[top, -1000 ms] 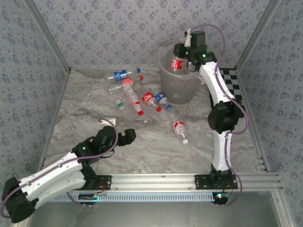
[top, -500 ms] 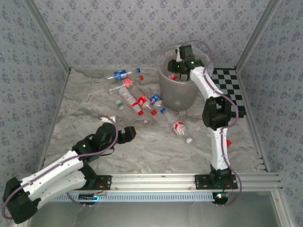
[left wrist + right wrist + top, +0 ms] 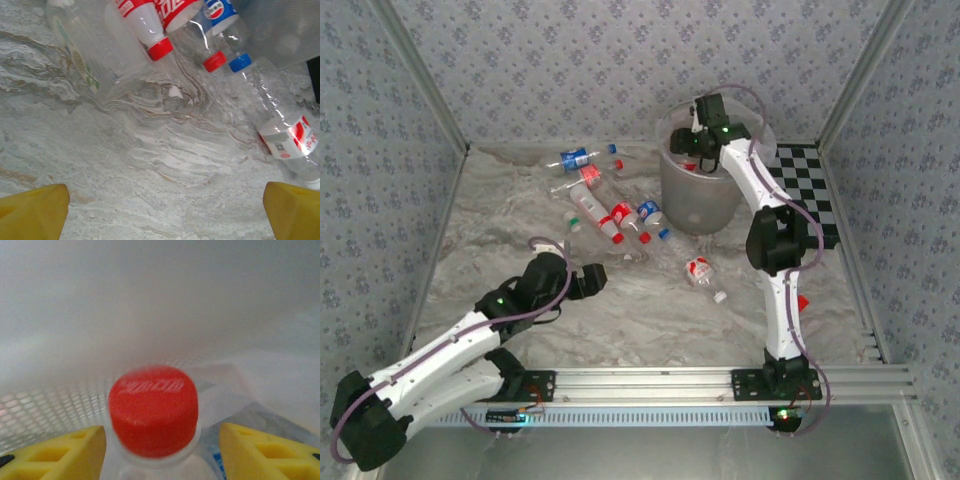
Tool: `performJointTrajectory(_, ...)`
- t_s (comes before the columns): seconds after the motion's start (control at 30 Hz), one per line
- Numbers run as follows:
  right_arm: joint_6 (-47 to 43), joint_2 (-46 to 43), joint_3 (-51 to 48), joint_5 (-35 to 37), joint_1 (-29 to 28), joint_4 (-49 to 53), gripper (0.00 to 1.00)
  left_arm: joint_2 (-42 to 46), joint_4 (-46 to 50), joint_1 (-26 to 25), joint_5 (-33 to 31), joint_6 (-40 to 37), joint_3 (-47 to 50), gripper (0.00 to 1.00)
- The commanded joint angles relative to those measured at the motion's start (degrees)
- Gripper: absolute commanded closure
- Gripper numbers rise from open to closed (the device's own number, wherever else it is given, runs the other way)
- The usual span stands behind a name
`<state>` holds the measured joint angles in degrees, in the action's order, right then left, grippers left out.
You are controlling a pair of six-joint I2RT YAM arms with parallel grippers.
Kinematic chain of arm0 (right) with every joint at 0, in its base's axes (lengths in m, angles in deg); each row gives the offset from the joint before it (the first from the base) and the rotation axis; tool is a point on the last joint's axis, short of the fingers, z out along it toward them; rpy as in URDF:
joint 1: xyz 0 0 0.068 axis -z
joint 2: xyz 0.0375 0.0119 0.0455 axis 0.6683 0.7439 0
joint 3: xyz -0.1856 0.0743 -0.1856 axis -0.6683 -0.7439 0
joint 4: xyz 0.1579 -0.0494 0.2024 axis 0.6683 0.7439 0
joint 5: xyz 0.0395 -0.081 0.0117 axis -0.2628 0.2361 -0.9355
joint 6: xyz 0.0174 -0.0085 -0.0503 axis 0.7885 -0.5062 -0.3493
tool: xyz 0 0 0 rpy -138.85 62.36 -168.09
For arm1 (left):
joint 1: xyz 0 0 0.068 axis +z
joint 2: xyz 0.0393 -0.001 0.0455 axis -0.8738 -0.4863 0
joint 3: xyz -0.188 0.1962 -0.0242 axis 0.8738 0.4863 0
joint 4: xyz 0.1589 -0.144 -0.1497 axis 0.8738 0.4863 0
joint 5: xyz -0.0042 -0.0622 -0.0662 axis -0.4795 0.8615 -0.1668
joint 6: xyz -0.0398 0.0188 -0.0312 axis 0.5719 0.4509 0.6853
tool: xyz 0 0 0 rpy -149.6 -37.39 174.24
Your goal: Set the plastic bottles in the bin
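1. Marbled grey table (image 3: 650,320) fills mid frame of top view, w/ patterned wallpaper walls (image 3: 570,60) on three sides.
2. Bin (image 3: 698,205): translucent grey-white bucket, upright, upper centre-right of top view.
3. Right arm (image 3: 775,240) runs from bottom right up to bin rim. Right gripper (image 3: 695,142) sits over bin mouth.
4. Left arm (image 3: 450,350) runs from bottom left toward centre. Left gripper (image 3: 592,280) is low over table, spread wide. In left wrist view its yellow tips sit in the bottom corners w/ bare marble betw. them.
5. Checkerboard (image 3: 810,190) lies flat just right of bin.
6. Bottle cluster (image 3: 615,215) lies on table just left of bin, centre of top view. In left wrist view, along top edge: red-label bottle (image 3: 145,22) w/ red cap, blue-label bottle (image 3: 225,15) w/ blue cap, clear bottle (image 3: 85,55) at upper left.
7. Lone bottle (image 3: 700,272), red label, white cap, lies on its side below bin, apart from cluster.
8. Far bottle (image 3: 575,158), blue label, lies at upper left of cluster.
9. Red-capped bottle (image 3: 152,410), right wrist view: centre frame, cap toward camera, inside bin, pale bin wall behind. Yellow fingers (image 3: 260,450) stand either side of cap, parted, gap on right side, so not pinching it.
10. Small red block (image 3: 803,302) sits right of right arm, lower right.
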<state>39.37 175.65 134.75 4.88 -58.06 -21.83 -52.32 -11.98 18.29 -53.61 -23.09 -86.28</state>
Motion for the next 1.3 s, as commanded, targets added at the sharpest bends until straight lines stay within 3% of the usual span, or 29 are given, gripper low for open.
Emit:
performJointTrajectory(0.0, -1.8, -5.6, 4.9, 2.3, 0.8, 7.8, 0.30, -1.0, 1.1, 1.9, 1.5, 1.1, -1.9, 0.01)
performJointTrajectory(0.27, -4.5, -14.7, 5.5, 1.8, 2.6, 12.7, 0.17, -5.8, 1.1, 6.3, 3.0, 2.4, -4.5, 0.00)
performJointTrajectory(0.4, -5.5, -21.2, 1.3, -0.1, 3.6, 15.6, 0.10, -12.0, 2.2, 7.8, 2.1, 3.1, -8.4, 0.00)
performJointTrajectory(0.57, -6.4, -36.5, -17.4, -3.2, 4.5, 11.7, 0.05, -23.3, 4.5, 8.8, -2.3, 5.0, -15.9, 0.00)
performJointTrajectory(0.77, -2.9, -54.5, -39.4, -10.3, 9.2, 6.9, 0.01, -35.6, 3.0, 9.7, -2.1, 4.5, -24.0, 0.00)
performJointTrajectory(1.0, -0.9, -71.3, -59.4, -13.3, 11.1, 8.0, 0.00, -43.4, 4.8, 9.5, -2.5, 5.7, -28.9, 0.00)
performJointTrajectory(1.13, 0.4, -73.9, -70.4, -12.0, 8.4, 7.8, 0.01, -43.3, 5.0, 9.5, -4.0, 6.1, -28.2, 0.00)
performJointTrajectory(1.27, 1.8, -69.7, -76.8, -7.1, 0.5, 5.7, 0.01, -40.3, 4.6, 9.4, -4.1, 5.7, -27.2, 0.00)
